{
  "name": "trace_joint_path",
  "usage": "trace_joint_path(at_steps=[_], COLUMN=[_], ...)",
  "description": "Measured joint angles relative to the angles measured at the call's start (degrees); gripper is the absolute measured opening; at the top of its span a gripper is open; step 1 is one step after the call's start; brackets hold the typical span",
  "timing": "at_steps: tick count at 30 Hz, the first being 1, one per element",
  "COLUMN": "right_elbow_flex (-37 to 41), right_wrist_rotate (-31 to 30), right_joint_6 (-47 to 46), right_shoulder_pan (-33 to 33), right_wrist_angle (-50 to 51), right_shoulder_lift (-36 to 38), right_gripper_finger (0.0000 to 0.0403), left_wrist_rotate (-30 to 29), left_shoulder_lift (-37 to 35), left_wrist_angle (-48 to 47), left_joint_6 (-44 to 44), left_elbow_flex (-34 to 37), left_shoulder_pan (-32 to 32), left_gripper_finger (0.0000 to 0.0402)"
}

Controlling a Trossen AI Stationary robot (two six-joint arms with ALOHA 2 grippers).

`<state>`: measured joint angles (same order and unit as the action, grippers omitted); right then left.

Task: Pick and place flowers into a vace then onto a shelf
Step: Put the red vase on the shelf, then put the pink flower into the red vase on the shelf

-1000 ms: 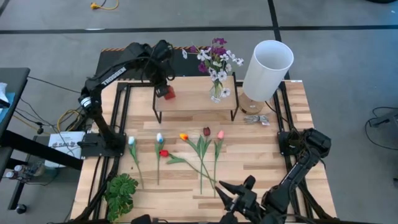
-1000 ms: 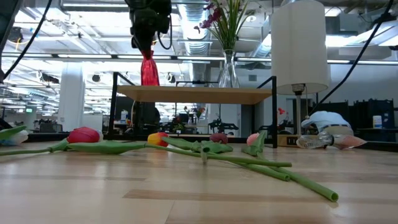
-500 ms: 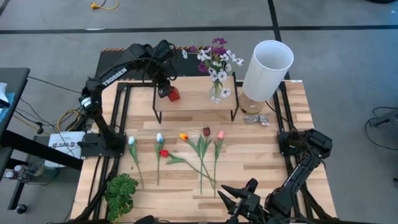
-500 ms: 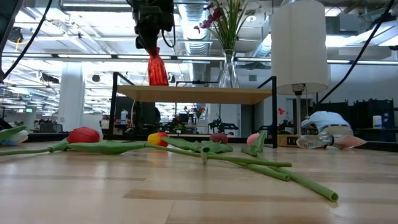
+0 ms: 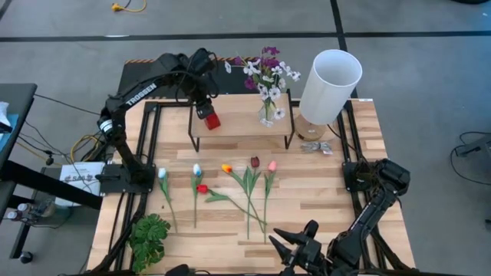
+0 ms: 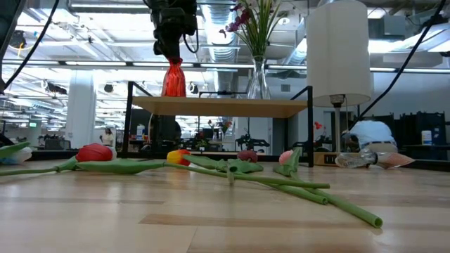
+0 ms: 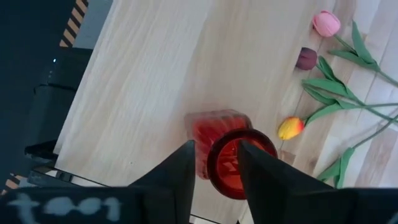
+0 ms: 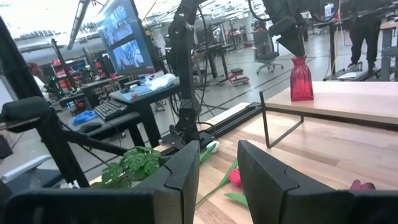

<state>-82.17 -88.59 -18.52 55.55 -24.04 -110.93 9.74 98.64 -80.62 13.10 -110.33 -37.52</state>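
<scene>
Left end effector over left end of shelf, fingers apart either side of the red vase rim, vase standing on the shelf top. Glass vase with the purple and white blossoms at the shelf's right part, well apart from it. Tulips lie in a row on the counter in front of the shelf. Right end effector at the counter's near edge, fingers apart, holding nothing, tulips just beyond it.
</scene>
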Motion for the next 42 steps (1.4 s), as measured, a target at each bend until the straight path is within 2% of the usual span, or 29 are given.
trace_joint_path(at_steps=[8, 13, 15, 17, 20, 22, 27, 30, 32, 35, 39, 42], right_elbow_flex=[0.0, 0.0, 0.0, 0.0, 0.0, 0.0, 0.0, -0.1, -0.2, -0.2, -0.1, -0.2], right_wrist_rotate=[-1.4, -1.4, -1.3, 0.8, 9.0, 16.4, 41.0, 52.1, 56.2, 60.4, 67.3, 70.4], right_joint_6=[0.0, -0.7, -1.9, -3.7, -8.6, -16.6, -38.6, -43.1, -45.4, -57.3, -69.9, -77.2], right_shoulder_pan=[0.2, -0.4, -0.8, -1.6, -3.6, -5.7, -12.7, -16.8, -19.1, -21.7, -24.0, -25.2], right_wrist_angle=[0.1, 0.1, 0.2, 1.1, 7.1, 15.3, 40.3, 48.5, 51.3, 62.3, 78.4, 82.7], right_shoulder_lift=[0.0, 0.0, 0.0, 0.1, 0.2, 0.2, 0.6, 1.0, 1.7, 3.6, 4.7, 5.0], right_gripper_finger=[0.0101, 0.0101, 0.0101, 0.0101, 0.0101, 0.0101, 0.0101, 0.0101, 0.0101, 0.0101, 0.0101, 0.0101], left_wrist_rotate=[0.0, 0.0, 0.1, 0.6, 0.9, 1.2, 3.6, 2.5, 0.9, -0.8, -1.5, -1.8], left_shoulder_lift=[-0.1, -0.1, -1.1, -3.0, -6.9, -9.8, -18.7, -24.0, -27.5, -33.2, -39.6, -43.3], left_wrist_angle=[-3.9, -9.7, -9.0, -9.7, -9.2, -9.6, -9.3, -9.1, -6.6, 0.8, 15.5, 28.2], left_joint_6=[-0.2, -2.2, -4.8, -7.4, -9.8, -11.2, -13.5, -17.6, -21.5, -28.6, -38.0, -44.2], left_elbow_flex=[-8.5, -15.6, -16.5, -16.4, -14.9, -12.6, -3.9, 4.0, 10.4, 21.0, 36.0, 46.4], left_shoulder_pan=[-0.2, -0.2, -0.2, 0.0, 0.9, 2.1, 7.8, 13.5, 17.7, 24.0, 30.4, 32.9], left_gripper_finger=[0.0111, 0.0111, 0.0112, 0.0112, 0.0112, 0.0112, 0.0112, 0.0112, 0.0112, 0.0112, 0.0112, 0.0112])
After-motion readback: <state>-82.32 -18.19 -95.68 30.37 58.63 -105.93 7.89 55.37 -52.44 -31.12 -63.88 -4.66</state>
